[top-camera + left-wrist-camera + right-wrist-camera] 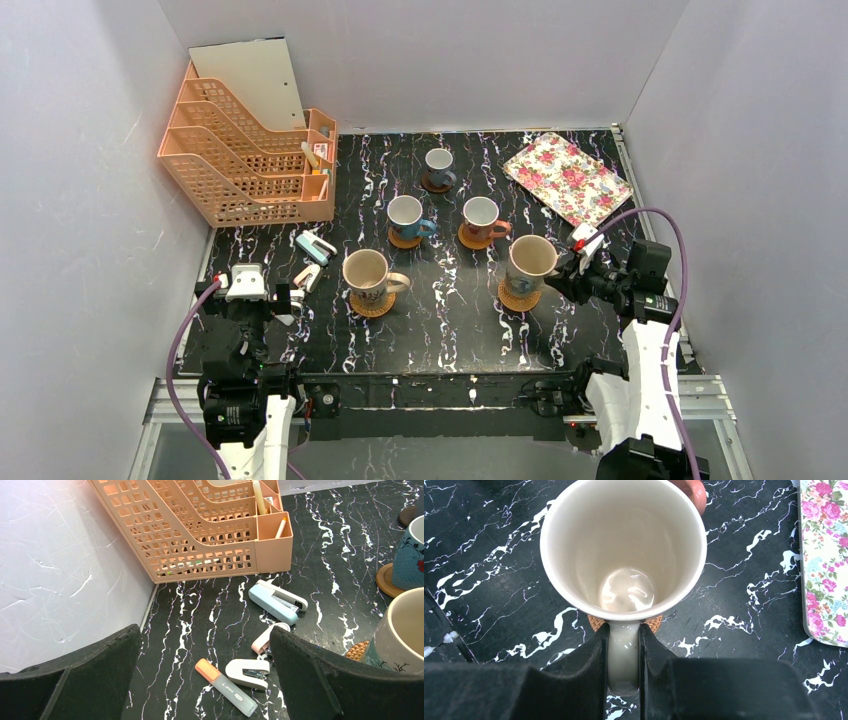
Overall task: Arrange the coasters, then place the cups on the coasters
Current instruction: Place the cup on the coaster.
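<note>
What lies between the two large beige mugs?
Nothing: between the left beige mug and the right beige mug only bare table shows, in the top view.

Surface: black marble-patterned table top (pixel 450 335) with white veining.

- 10 o'clock, far-left corner: peach-orange perforated plastic file rack (pixel 250 165).
- 2 o'clock: rectangular floral-printed tray (pixel 567 178), flat, set askew.
- 12 o'clock: dark brown wooden round coaster (pixel 429 187).
- 11 o'clock, near centre: mid-brown wooden round coaster (pixel 400 243).
- 1 o'clock, near centre: second mid-brown wooden coaster (pixel 470 243).
- 7 o'clock: woven tan wicker round coaster (pixel 373 309).
- 4 o'clock: second woven wicker coaster (pixel 516 301).
- 9 o'clock cluster: pale blue stapler (pixel 277 600), small pink-and-white item (pixel 267 639) partly hidden, white mini stapler (pixel 247 672), and orange-capped grey highlighter pen (pixel 226 687) just beside it.
</note>
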Available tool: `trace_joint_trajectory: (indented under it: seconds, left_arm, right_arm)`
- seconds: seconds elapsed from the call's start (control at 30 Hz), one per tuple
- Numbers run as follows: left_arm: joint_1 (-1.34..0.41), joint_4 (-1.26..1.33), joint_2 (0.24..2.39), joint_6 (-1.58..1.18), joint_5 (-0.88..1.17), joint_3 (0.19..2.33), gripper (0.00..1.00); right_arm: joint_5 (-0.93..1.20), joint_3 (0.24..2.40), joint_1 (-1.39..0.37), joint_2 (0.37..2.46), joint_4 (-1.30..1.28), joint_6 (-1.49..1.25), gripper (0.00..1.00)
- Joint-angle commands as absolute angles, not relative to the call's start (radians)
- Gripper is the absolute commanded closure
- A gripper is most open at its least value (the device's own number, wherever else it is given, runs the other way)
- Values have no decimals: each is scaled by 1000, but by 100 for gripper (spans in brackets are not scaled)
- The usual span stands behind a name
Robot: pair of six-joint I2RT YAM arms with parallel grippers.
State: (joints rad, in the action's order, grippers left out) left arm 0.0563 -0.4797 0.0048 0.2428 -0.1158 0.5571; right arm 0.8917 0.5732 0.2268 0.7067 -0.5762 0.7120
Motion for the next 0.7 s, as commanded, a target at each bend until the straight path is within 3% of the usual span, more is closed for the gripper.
trace_joint_trajectory:
  seconds: [0.0, 0.67]
  left_arm:
    - [60, -481, 2, 246, -118, 573, 2]
    - [60, -481, 2, 246, -120, 574, 2]
  right_arm:
    - [976, 594, 222, 690, -486, 737, 99]
    - [994, 578, 223, 698, -546, 829, 99]
